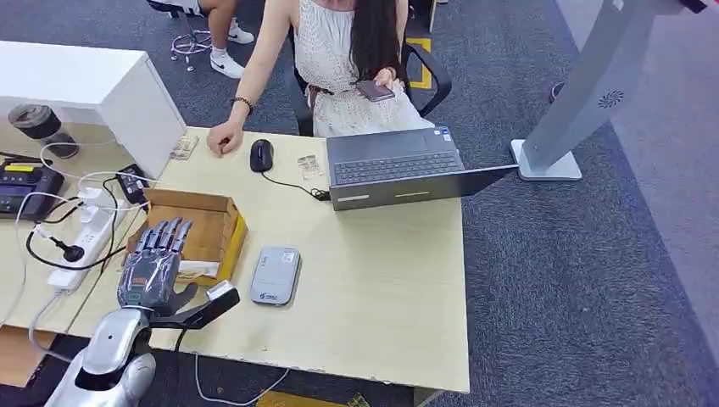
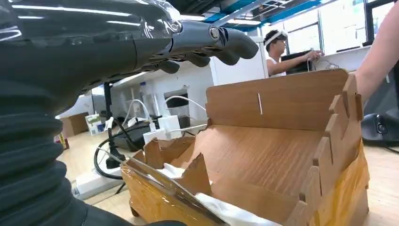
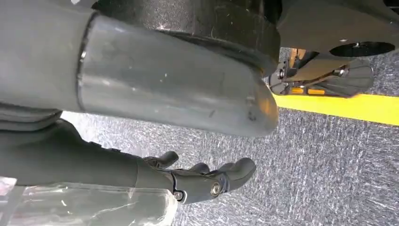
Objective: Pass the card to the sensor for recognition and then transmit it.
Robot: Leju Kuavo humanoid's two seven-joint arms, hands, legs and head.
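Note:
My left hand [image 1: 155, 265] hovers over the near edge of an open cardboard box [image 1: 222, 222] at the table's left, fingers stretched out flat and thumb spread toward the right, holding nothing. In the left wrist view its fingers [image 2: 207, 40] reach above the box [image 2: 282, 155], apart from it. White cards [image 1: 197, 269] lie in the box's near end, seen as a white strip [image 2: 221, 212] behind the cardboard dividers. The grey-white sensor pad [image 1: 275, 275] lies flat on the table just right of the box. My right hand [image 3: 197, 181] hangs over grey carpet, fingers loosely apart and empty.
A person sits at the table's far side, one hand on the table [image 1: 224, 138] near a black mouse [image 1: 261, 155]. An open laptop [image 1: 398, 165] stands at the back right. A power strip [image 1: 80, 242] and cables lie left of the box. A grey kiosk stand [image 1: 585, 93] is on the floor.

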